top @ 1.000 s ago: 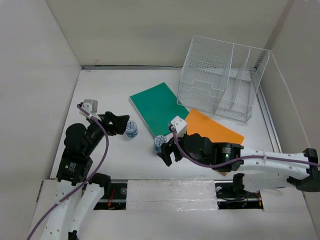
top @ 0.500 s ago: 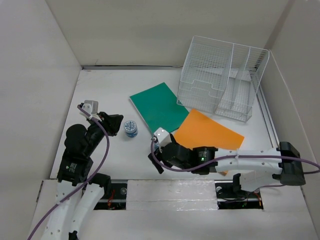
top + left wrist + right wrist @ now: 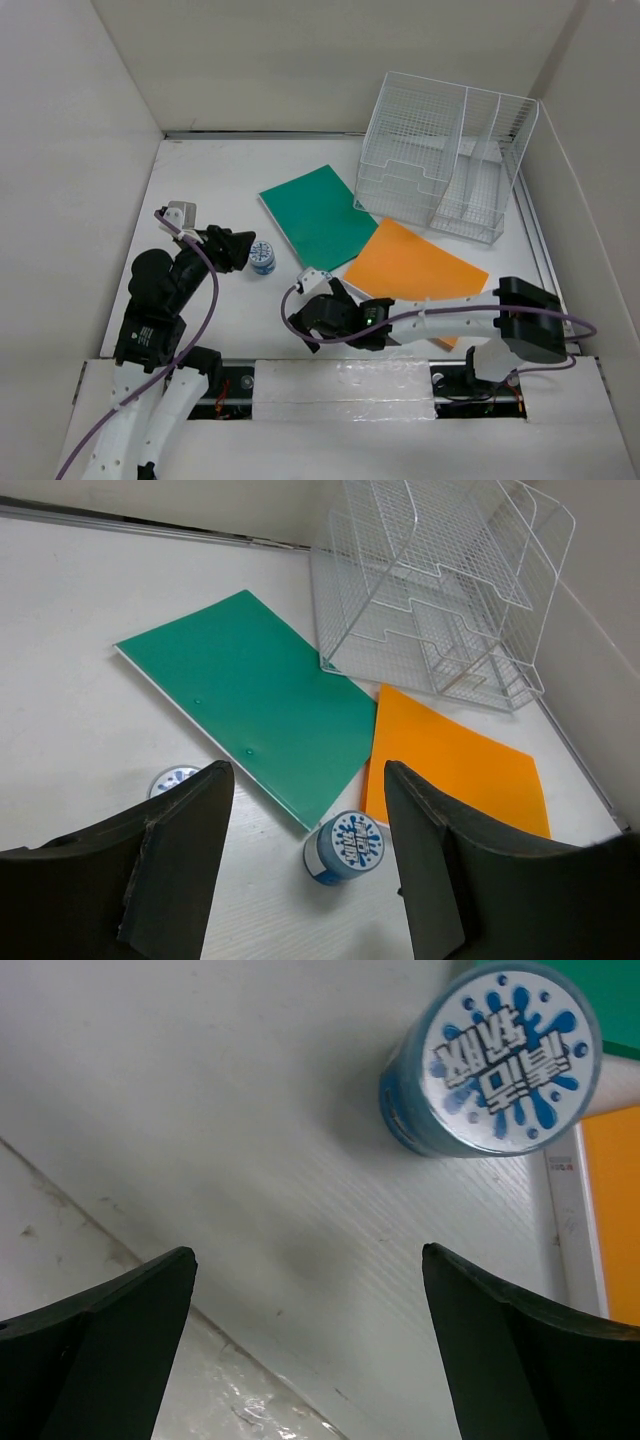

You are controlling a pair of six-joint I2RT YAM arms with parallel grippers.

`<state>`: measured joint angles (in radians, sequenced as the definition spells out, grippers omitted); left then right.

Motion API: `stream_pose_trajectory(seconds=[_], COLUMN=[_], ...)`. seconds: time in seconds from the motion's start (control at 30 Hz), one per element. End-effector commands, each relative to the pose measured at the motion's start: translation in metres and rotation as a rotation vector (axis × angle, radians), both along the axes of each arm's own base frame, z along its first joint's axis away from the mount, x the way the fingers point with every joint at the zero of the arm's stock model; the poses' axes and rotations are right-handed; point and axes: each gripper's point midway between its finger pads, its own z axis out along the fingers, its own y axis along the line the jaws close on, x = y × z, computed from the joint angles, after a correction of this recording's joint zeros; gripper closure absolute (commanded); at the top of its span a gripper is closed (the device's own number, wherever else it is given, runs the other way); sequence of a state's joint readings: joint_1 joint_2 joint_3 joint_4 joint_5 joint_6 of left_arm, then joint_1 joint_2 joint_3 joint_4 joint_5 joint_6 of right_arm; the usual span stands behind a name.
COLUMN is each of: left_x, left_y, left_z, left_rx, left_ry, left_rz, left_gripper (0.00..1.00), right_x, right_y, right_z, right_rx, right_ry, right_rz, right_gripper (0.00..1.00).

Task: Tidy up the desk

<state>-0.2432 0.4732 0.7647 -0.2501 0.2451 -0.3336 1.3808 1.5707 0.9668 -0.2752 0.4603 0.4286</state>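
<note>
Standing open and empty, the left claw point(image 3: 308, 775) and right claw point(image 3: 308, 1260) hover over the white surface point(image 3: 210, 180), which stretches between beige walls point(image 3: 300, 60). It carries two blue-capped bottles point(image 3: 345, 848), a green folder point(image 3: 315, 215), an orange folder point(image 3: 420, 265) and one wire rack point(image 3: 440, 170).

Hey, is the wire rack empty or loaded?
Empty: the wire rack shows bare compartments; green folder and orange folder lie outside, on the desk.
</note>
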Motion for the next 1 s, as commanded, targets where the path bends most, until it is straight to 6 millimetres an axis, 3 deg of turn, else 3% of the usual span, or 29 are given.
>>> stream_pose_trajectory(seconds=[0.0,0.13,0.3,0.33,0.43,0.5,0.73,0.83,0.87,0.93,0.97], left_x=[0.0,0.0,0.0,-0.001,-0.001,-0.001,-0.003,-0.002,-0.003,-0.002,-0.002], left_y=[-0.005,-0.005,-0.006,-0.006,-0.005,-0.005,-0.006,-0.006,-0.006,-0.006,-0.006], left_z=[0.011,0.011,0.011,0.011,0.012,0.012,0.014,0.014,0.014,0.014,0.015], left_rx=[-0.017,-0.018,-0.017,-0.016,-0.017,-0.017,-0.018,-0.018,-0.018,-0.018,-0.019], left_ry=[-0.051,-0.05,-0.051,-0.051,-0.057,-0.057,-0.067,-0.065,-0.067,-0.065,-0.066], left_rz=[-0.025,-0.027,-0.031,-0.035,-0.03,-0.029,-0.035,-0.035,-0.035,-0.036,-0.036], left_gripper=[0.42,0.42,0.42,0.42,0.42,0.42,0.42,0.42,0.42,0.42,0.42], right_x=[0.023,0.055,0.079,0.095,0.106,0.106,0.109,0.106,0.102,0.101,0.102], right_y=[0.002,-0.001,0.011,0.013,0.014,0.021,0.017,0.017,0.017,0.019,0.018], right_z=[0.009,0.012,0.022,0.023,0.021,0.021,0.004,0.004,0.009,0.046,0.086], right_rx=[0.086,0.135,0.134,0.135,0.138,0.147,0.136,0.135,0.139,0.201,0.264], right_ry=[-0.007,-0.012,-0.044,-0.056,-0.056,-0.049,-0.031,-0.034,-0.038,-0.085,-0.122], right_rz=[-0.087,-0.129,-0.122,-0.135,-0.141,-0.125,-0.152,-0.154,-0.15,-0.145,-0.138], right_gripper=[0.0,0.0,0.0,0.0,0.01,0.06,0.17,0.34,0.35,0.38,0.38])
